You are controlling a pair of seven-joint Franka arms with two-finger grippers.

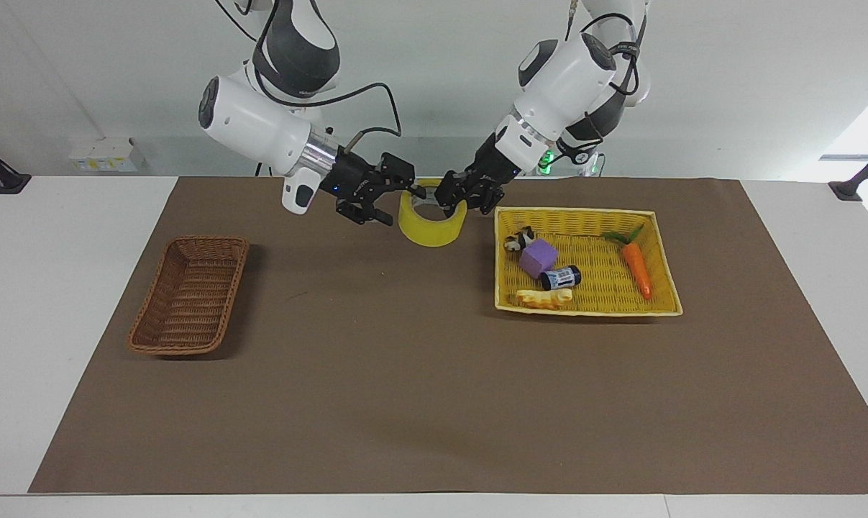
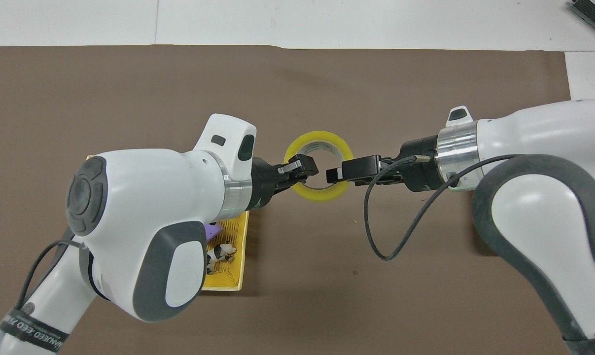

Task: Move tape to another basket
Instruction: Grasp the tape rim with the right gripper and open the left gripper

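Observation:
The tape [image 1: 428, 232], a yellowish roll with a white core, hangs in the air over the brown mat beside the yellow basket. My left gripper [image 1: 457, 201] is shut on the tape's wall on the yellow basket's side. My right gripper [image 1: 398, 203] is open, with one finger inside the ring and one outside it, on the tape's other wall. In the overhead view the tape [image 2: 320, 135] sits between the left gripper [image 2: 302, 172] and the right gripper [image 2: 337, 173]. The brown wicker basket [image 1: 189, 295] stands empty toward the right arm's end; the right arm hides it in the overhead view.
The yellow woven basket [image 1: 585, 214] toward the left arm's end holds a carrot [image 1: 636, 270], a purple block [image 1: 538, 257], a small cow figure [image 1: 520, 239], a small cylinder [image 1: 561, 277] and a yellow piece [image 1: 543, 298]. Its corner shows in the overhead view [image 2: 228, 283].

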